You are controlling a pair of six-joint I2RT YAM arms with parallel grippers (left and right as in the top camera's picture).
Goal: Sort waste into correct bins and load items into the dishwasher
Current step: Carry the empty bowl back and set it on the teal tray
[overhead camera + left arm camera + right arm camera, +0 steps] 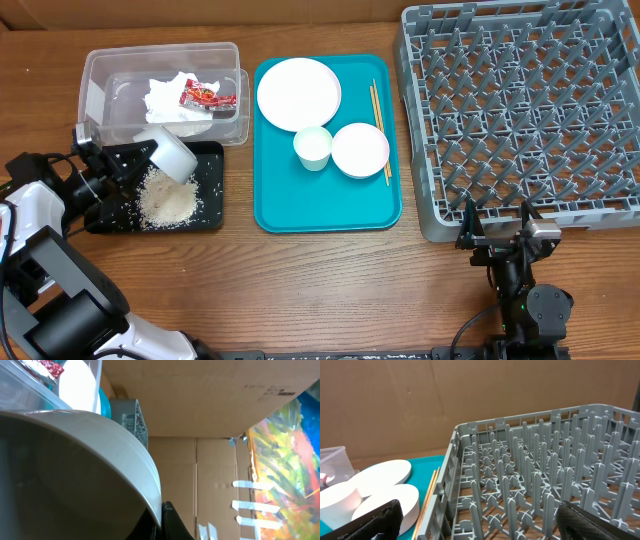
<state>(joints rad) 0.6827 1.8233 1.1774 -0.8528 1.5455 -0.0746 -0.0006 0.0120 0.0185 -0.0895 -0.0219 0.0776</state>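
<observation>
Left gripper [135, 158] clamped shut on the rim of a white bowl [172, 155], which is held tilted over the black tray [212, 205]. Rice pile [166, 200] lies just below the bowl. Clear tub [98, 70] just beyond holds the napkin [168, 98] and red wrapper [206, 97]. Teal tray [330, 210] to its right carries the plate [298, 93], cup [313, 147], second bowl [360, 150] and chopsticks [380, 130]. Right gripper [497, 236] has jaws wide and empty, raised in front of the grey dish rack [520, 110]. Wooden table [330, 300], cardboard wall [395, 400].
</observation>
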